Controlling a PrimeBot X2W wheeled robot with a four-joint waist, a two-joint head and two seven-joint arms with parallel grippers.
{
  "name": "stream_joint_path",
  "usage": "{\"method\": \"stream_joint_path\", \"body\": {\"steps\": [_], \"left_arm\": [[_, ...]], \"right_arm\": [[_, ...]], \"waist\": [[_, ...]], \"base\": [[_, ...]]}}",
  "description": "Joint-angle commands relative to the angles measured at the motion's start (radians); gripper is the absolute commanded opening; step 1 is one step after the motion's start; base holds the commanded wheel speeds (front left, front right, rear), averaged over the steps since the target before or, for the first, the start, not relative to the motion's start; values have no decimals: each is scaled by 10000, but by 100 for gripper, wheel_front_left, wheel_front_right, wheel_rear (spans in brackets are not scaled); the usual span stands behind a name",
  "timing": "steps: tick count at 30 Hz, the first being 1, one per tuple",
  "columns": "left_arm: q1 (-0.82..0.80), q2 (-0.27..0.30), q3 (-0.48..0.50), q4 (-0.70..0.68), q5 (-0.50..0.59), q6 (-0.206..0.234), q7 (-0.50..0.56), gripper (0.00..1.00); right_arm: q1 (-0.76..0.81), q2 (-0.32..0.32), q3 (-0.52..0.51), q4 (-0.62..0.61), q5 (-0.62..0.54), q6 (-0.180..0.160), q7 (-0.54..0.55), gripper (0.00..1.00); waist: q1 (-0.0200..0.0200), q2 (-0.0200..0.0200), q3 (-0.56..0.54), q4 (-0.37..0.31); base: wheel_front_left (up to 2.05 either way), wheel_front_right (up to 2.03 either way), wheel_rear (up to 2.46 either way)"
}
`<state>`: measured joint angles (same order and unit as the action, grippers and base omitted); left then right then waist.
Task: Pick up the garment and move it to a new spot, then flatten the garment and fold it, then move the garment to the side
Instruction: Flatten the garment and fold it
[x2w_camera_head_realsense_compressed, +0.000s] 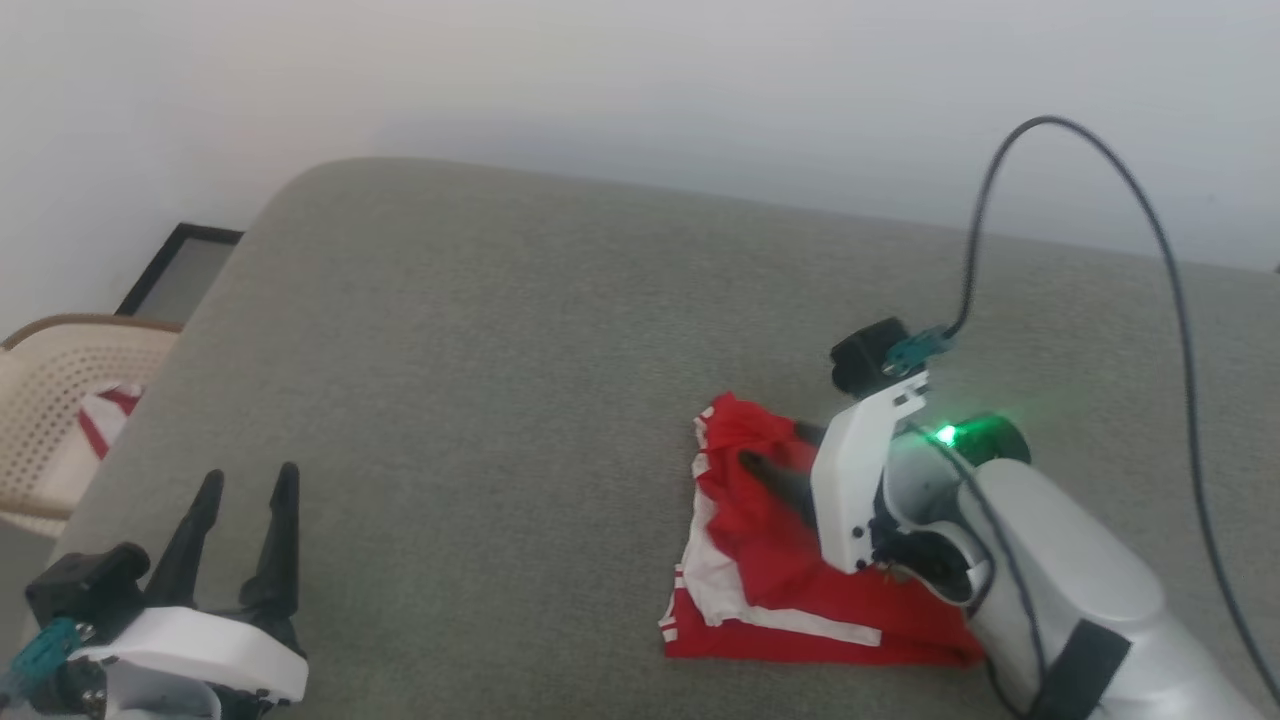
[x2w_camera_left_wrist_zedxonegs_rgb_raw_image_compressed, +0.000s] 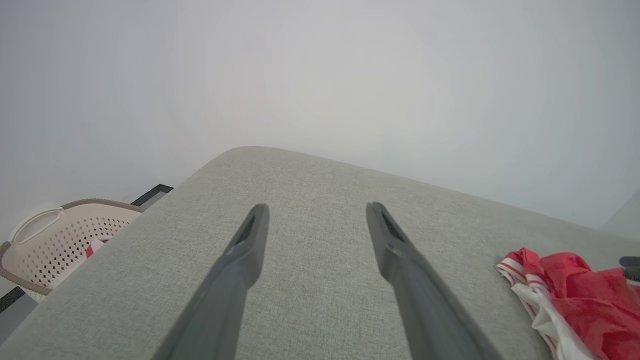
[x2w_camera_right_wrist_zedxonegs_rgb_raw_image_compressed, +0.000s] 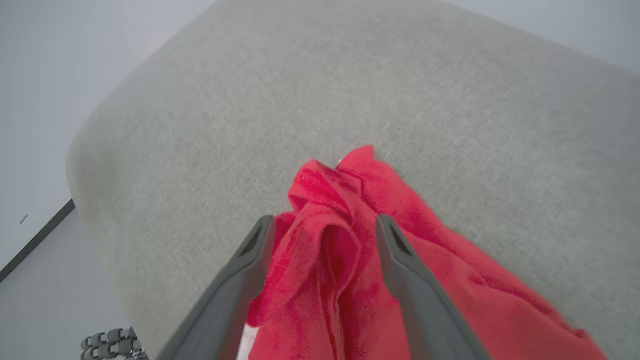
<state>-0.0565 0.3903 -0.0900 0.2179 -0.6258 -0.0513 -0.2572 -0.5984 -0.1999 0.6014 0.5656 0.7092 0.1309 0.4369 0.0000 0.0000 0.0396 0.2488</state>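
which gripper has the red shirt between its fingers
The right gripper: a fold of the red jersey sits between its open jaws. The left gripper is open over bare grey cushion, apart from it.

— Head camera?
— Set high, tilted forward and down over the grey padded top (x2w_camera_head_realsense_compressed: 500, 330). Far enough back to take in the left gripper (x2w_camera_head_realsense_compressed: 250, 472) at lower left and the right gripper (x2w_camera_head_realsense_compressed: 775, 445) right of centre.
— Left wrist?
— Low over the padding, looking along its own fingers toward the rounded far edge and the pale wall (x2w_camera_left_wrist_zedxonegs_rgb_raw_image_compressed: 320, 75). Close to nothing in particular.
— Right wrist?
— Very near, aimed along its fingers straight onto the garment (x2w_camera_right_wrist_zedxonegs_rgb_raw_image_compressed: 330, 190) at mid-frame.
— Shared ground?
— Same padded top and garment in all three: lower right of the left wrist frame, lower right of centre from the head. Same basket (x2w_camera_left_wrist_zedxonegs_rgb_raw_image_compressed: 60, 235) at the left edge of head and left wrist frames.
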Motion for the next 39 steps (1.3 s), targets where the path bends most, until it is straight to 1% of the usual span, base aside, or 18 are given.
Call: {"method": "stream_joint_path", "body": {"steps": [1, 6, 12, 15, 16, 25, 30, 34, 39], "left_arm": [[135, 36, 77, -68, -82, 29, -42, 100], [360, 136, 254, -173, -115, 107, -50, 100], [611, 223, 376, -305, -118, 152, -63, 100], [755, 270, 443, -350, -82, 196, -70, 100], [755, 270, 443, -350, -82, 196, -70, 100], [1132, 335, 688, -473, -88, 252, -84, 100], [1287, 340, 796, -552, -136, 280, -88, 100], [1407, 363, 852, -612, -109, 298, -89, 100], [1488, 423, 839, -660, -76, 278, -74, 100]], "right_arm": [[48, -183, -1, -350, 185, -5, -185, 100], [342, -942, -180, -1435, 336, -5, -872, 100], [976, -1692, -1063, -2189, 84, -5, -1653, 100], [1407, -1915, -1646, -2498, -39, -4, -2112, 100], [1407, -1915, -1646, -2498, -39, -4, -2112, 100], [2768, -2625, -3113, -3278, -749, -5, -3849, 100], [3512, -2708, -3835, -3314, -1465, -4, -4842, 100], [4053, -2540, -4473, -3129, -2034, -5, -5575, 100], [4671, -2148, -5139, -2910, -2556, -5, -6201, 100]], "waist": [[0, 0, -57, -213], [0, 0, -159, -660], [0, 0, -287, -1182], [0, 0, -364, -1418], [0, 0, -364, -1418], [0, 0, -526, -1981], [0, 0, -566, -2125], [0, 0, -587, -2188], [0, 0, -612, -2164]], "base": [[0, 0, 0], [0, 0, 0], [0, 0, 0], [0, 0, 0], [0, 0, 0], [0, 0, 0], [0, 0, 0], [0, 0, 0], [0, 0, 0]]}}
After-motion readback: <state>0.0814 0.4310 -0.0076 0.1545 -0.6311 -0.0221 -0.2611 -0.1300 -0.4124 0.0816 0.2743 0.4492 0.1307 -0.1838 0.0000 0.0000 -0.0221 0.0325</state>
